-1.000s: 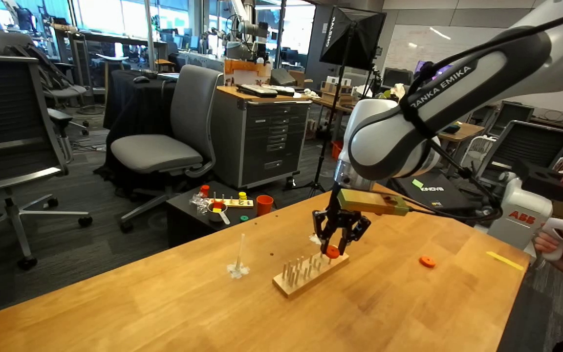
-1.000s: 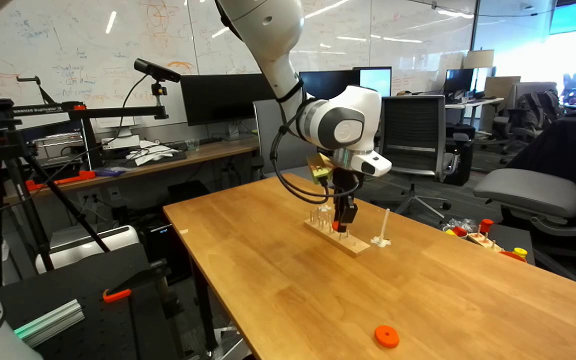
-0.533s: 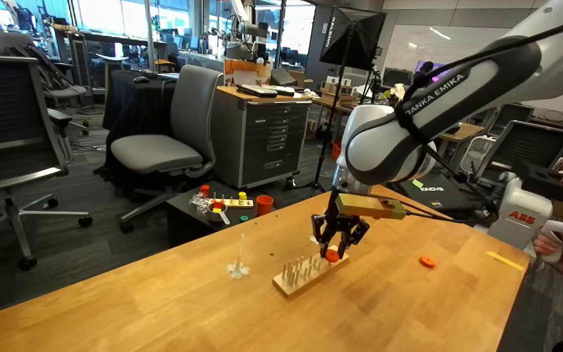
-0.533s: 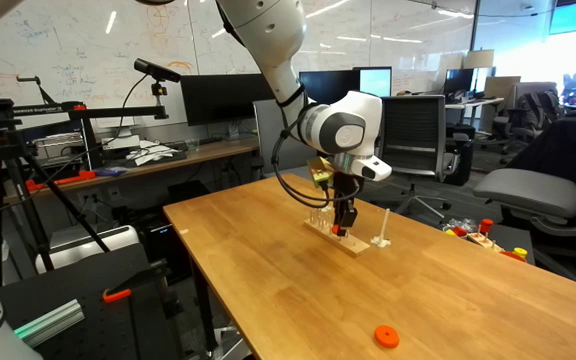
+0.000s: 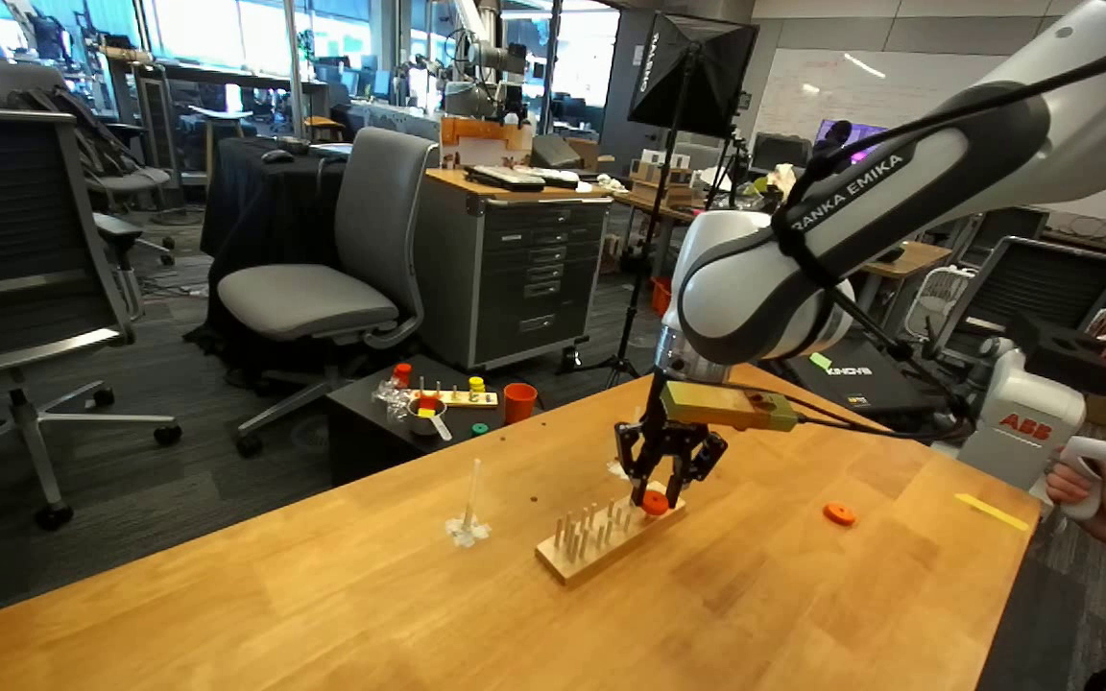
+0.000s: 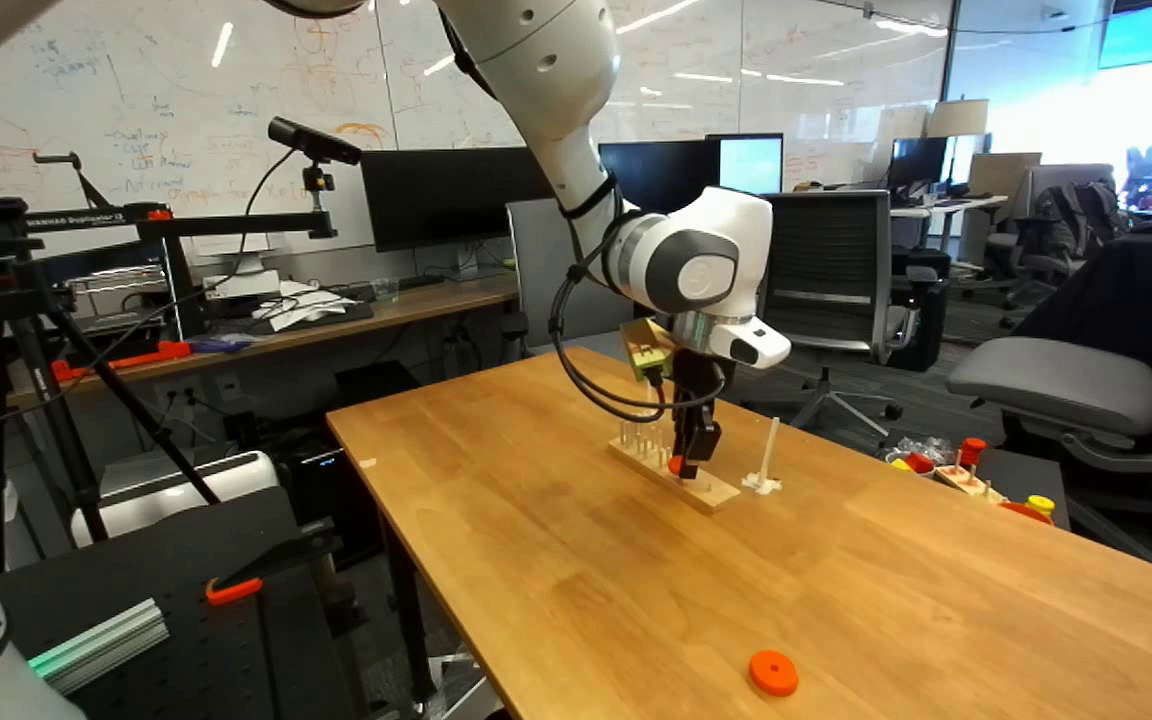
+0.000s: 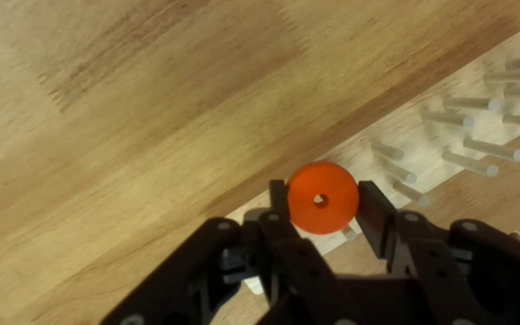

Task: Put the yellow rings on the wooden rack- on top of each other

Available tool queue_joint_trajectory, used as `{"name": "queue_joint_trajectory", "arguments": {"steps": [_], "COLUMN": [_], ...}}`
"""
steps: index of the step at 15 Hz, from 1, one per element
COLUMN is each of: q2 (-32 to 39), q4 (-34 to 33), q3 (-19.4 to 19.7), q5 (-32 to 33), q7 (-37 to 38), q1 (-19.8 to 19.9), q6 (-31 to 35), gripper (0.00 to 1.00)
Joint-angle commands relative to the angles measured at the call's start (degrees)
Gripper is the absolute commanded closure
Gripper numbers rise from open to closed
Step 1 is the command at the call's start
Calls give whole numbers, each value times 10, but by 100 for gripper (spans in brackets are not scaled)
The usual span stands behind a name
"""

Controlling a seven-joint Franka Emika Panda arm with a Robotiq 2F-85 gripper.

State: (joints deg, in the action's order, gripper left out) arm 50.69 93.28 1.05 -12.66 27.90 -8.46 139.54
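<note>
My gripper [image 5: 656, 500] is shut on one orange ring [image 5: 656, 505], low over the wooden rack [image 5: 614, 550]. In the wrist view the fingers of the gripper [image 7: 319, 194] press both sides of the ring [image 7: 323, 220]. Its hole shows a pale spot; I cannot tell whether that is a peg. A short peg [image 7: 349, 234] shows just beside the ring. The rack [image 6: 718, 496] has several upright pegs, taller toward one end. I cannot tell whether the ring touches a peg. The second orange ring lies flat on the table in both exterior views [image 5: 839, 514] [image 6: 773, 673].
A lone thin upright stand [image 5: 472, 497] is fixed on the table near the rack and also shows here [image 6: 767, 455]. Yellow tape [image 5: 992, 512] lies near a table edge. A low black side table holds an orange cup [image 5: 518, 403] and another pegged base [image 5: 457, 397].
My gripper has lowered slightly with the ring, then shifted a little sideways along the rack toward the shorter pegs. The second ring and the rack have not moved.
</note>
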Motion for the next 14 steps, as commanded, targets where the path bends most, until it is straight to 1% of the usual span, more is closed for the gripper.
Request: {"name": "queue_joint_trajectory", "arguments": {"steps": [1, 14], "q2": [11, 22], "q4": [-27, -48], "q3": [3, -1], "q5": [1, 1], "q7": [5, 7], "q1": [2, -5], "q6": [-22, -31], "gripper": [82, 82]}}
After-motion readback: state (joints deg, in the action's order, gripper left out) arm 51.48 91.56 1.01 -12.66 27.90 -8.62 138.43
